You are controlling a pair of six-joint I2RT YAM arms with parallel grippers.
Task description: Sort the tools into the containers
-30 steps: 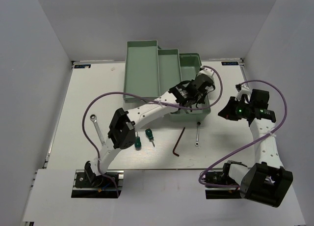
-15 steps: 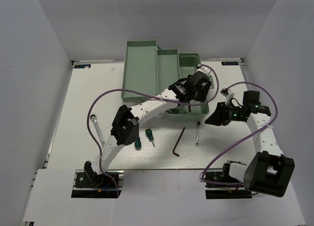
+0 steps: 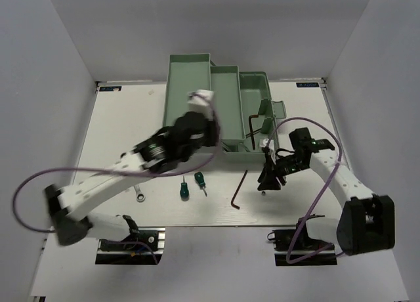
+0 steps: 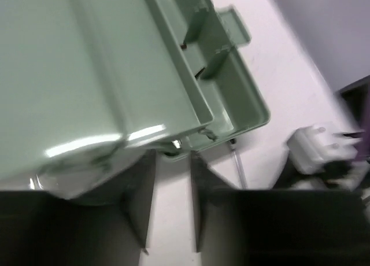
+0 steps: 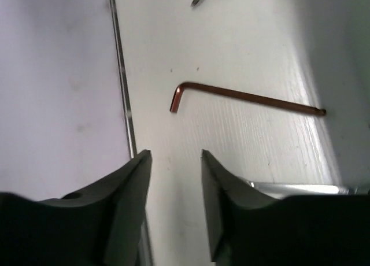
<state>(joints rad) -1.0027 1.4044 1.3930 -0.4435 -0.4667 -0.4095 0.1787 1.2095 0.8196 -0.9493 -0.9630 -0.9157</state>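
The mint-green toolbox (image 3: 190, 85) stands open at the back, with a dark hex key (image 3: 252, 127) lying in its base compartment. My left gripper (image 3: 205, 115) hovers blurred over the near part of the trays; its jaws are open with nothing between them (image 4: 172, 162). My right gripper (image 3: 266, 178) is low over the table, open (image 5: 174, 156), with a silver wrench (image 5: 300, 189) just beside its right finger. A second hex key (image 3: 237, 190) and two green screwdrivers (image 3: 184, 189) lie on the table. Another wrench (image 3: 139, 195) peeks out under my left arm.
Purple cables loop from both arms over the table, the left one (image 3: 26, 190) far out to the left. The toolbox latch tab (image 3: 278, 109) sticks out to the right. White walls close in the table at the back and both sides.
My left arm has swung away from the base compartment to the left, leaving a hex key inside. My right gripper has opened and come down left to the wrench near the toolbox.
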